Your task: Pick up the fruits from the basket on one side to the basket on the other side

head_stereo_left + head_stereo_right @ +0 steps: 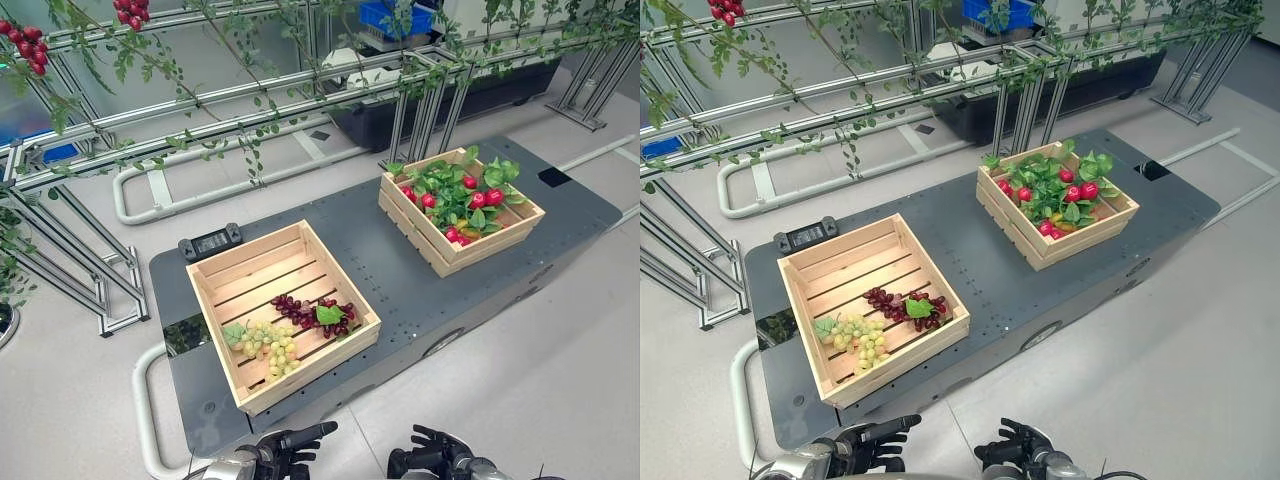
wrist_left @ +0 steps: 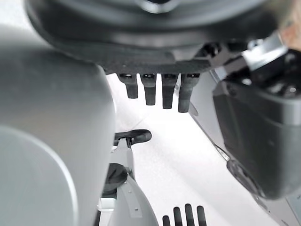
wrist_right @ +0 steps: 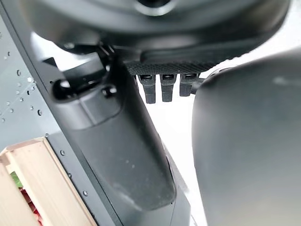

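No fruit is held: the left hand (image 1: 290, 445) and right hand (image 1: 432, 455), fingers relaxed, are seen at the bottom edge. Grapes (image 1: 268, 345) lie in the near crate (image 1: 215, 300) at lower left, the far crate (image 1: 440, 255) at upper right. A reach appears needed next.

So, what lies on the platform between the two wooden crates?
Nothing: in the left eye view, the dark platform is bare between the crate with grapes and the crate with red fruits and leaves.
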`<state>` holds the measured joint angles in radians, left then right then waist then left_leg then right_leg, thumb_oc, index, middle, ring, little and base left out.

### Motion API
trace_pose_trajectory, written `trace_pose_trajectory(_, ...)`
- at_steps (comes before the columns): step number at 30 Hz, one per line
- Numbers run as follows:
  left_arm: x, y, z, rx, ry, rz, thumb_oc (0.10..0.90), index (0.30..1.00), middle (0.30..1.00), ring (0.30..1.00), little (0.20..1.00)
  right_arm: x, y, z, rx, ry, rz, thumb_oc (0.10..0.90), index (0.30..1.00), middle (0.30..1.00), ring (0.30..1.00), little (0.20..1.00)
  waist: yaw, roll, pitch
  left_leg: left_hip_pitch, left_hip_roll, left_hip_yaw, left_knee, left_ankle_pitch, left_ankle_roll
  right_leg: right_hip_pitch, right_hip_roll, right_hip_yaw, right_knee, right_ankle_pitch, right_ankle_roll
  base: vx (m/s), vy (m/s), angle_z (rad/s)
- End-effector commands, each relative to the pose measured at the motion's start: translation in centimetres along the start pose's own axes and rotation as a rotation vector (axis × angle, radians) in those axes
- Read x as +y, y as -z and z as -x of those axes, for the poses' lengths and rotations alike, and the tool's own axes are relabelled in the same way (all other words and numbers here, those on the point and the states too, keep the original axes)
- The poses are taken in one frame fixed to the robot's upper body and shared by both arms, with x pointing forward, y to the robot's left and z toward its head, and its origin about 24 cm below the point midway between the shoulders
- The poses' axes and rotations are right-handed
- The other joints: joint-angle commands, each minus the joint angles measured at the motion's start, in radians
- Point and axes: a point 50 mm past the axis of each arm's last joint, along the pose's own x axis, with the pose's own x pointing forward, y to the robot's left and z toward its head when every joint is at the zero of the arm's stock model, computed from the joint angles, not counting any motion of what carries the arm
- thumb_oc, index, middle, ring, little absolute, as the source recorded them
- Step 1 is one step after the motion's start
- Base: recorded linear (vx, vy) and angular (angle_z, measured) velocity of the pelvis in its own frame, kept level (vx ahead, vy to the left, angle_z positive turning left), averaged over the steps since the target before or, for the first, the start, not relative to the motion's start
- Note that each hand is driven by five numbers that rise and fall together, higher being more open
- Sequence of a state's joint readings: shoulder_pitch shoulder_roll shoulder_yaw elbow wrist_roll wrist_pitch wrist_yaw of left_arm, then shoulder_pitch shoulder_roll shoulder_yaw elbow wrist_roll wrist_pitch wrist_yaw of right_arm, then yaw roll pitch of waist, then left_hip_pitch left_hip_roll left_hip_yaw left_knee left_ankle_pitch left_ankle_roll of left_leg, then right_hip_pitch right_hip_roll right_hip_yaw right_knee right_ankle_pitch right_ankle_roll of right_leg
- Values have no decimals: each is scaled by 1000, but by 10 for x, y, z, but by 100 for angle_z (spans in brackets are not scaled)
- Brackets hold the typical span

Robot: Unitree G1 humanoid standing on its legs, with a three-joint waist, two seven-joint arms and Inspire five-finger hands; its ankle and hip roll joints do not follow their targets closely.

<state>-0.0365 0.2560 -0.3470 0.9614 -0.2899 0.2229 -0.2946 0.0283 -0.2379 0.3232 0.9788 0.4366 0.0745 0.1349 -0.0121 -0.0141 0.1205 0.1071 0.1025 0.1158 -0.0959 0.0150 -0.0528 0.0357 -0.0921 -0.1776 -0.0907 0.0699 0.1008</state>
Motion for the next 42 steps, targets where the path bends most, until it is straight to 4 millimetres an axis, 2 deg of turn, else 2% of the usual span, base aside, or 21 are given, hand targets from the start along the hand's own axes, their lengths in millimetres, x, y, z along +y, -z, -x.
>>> trace_pose_trajectory(1,1,-25,-1,-46,30,-43,800,900,900,900,900,9,-25,-3,-95,-43,49,800,900,900,900,900,7,-10,8,-2,-35,25,9,-23,21,24,-63,5,27,-15,47,0,0,0)
trace_pose_trajectory(4,-1,-29,1,-73,79,-30,800,900,900,900,900,10,-26,-3,-97,-42,51,800,900,900,900,900,7,-9,9,1,-33,27,9,-22,20,27,-63,6,28,-16,47,0,0,0)
trace_pose_trajectory(10,-16,-80,22,-273,283,-204,800,900,900,900,900,0,-29,1,-104,-15,47,800,900,900,900,900,-1,2,17,11,-27,32,9,-26,21,36,-53,15,17,-15,44,0,0,0)
trace_pose_trajectory(14,-23,-116,48,-444,318,-397,800,900,900,900,900,-7,-28,4,-99,2,49,800,900,900,900,900,-3,13,16,12,-26,31,9,-26,21,40,-50,15,9,-13,43,4,13,-3)
trace_pose_trajectory(15,-22,-131,60,-509,297,-419,800,900,900,900,900,-10,-24,5,-91,10,47,800,900,900,900,900,-2,15,14,10,-26,28,9,-26,20,42,-48,15,5,-13,42,0,0,0)
trace_pose_trajectory(16,-22,-133,63,-522,292,-427,800,900,900,900,900,-11,-23,5,-89,13,48,800,900,900,900,900,-2,15,13,10,-26,28,9,-26,20,43,-48,15,4,-12,42,0,0,0)
trace_pose_trajectory(17,-19,-149,78,-571,257,-493,800,900,900,900,900,-14,-18,7,-82,20,47,800,900,900,900,900,-1,16,10,9,-26,27,9,-28,21,42,-46,16,3,-15,42,0,0,0)
trace_pose_trajectory(21,-15,-184,126,-789,98,-672,800,900,900,900,900,-21,-9,11,-69,39,38,800,900,900,900,900,1,19,6,-3,-26,17,9,-24,18,36,-42,15,3,-17,40,15,2,1)
trace_pose_trajectory(25,2,-200,161,-939,-140,-751,800,900,900,900,900,-28,5,16,-57,64,11,800,900,900,900,900,8,16,9,-15,-24,8,9,-22,18,31,-39,3,3,-18,36,37,-1,4)
trace_pose_trajectory(28,14,-205,180,-1012,-325,-829,800,900,900,900,900,-28,13,19,-69,72,-22,800,900,900,900,900,10,11,18,-30,-24,0,9,-19,18,19,-33,-5,15,-26,29,33,-10,4)
trace_pose_trajectory(30,19,-208,187,-1037,-404,-866,800,900,900,900,900,-27,12,20,-97,63,-32,800,900,900,900,900,12,9,30,-42,-23,-1,9,-15,17,4,-32,-7,21,-26,26,-4,0,3)
trace_pose_trajectory(34,37,-218,209,-1128,-722,-963,800,900,900,900,900,-32,-2,22,-171,66,-18,800,900,900,900,900,11,5,72,-78,-25,3,9,-5,14,-42,-29,0,28,-25,21,-25,35,12)
trace_pose_trajectory(36,42,-222,215,-1140,-797,-992,800,900,900,900,900,-33,-6,22,-189,66,-10,800,900,900,900,900,8,3,86,-89,-26,7,9,-2,14,-57,-28,3,33,-26,20,-75,40,3)
trace_pose_trajectory(37,48,-229,223,-1171,-918,-1051,800,900,900,900,900,-35,-16,22,-223,65,4,800,900,900,900,900,4,1,116,-113,-25,11,15,6,13,-89,-26,5,54,-29,17,-121,50,-1)
trace_pose_trajectory(42,64,-245,240,-1182,-1169,-1126,800,900,900,900,900,-41,-35,25,-295,60,42,800,900,900,900,900,-11,-10,188,-200,-30,11,103,-5,11,-168,-33,16,122,-41,13,-75,62,-3)
